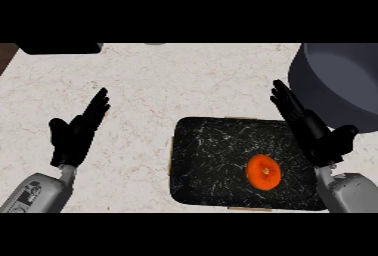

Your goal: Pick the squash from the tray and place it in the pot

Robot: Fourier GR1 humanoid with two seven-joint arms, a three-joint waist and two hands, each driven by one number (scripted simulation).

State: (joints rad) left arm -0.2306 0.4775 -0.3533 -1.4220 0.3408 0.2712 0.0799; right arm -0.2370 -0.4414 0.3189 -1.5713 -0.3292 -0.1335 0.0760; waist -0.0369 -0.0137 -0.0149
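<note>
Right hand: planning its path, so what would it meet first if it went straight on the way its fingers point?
Probably bare counter; the right hand points up-left, passing left of the pot, though height is unclear.

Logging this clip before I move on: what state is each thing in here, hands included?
squash: lying on the tray, right of its middle, not held.
tray: flat on the counter, holding only the squash.
pot: at the upper right, partly cut off; nothing seen inside it.
left hand: open, fingers straight, over the counter left of the tray.
right hand: open, fingers straight, over the tray's right edge, beside the pot.
</note>
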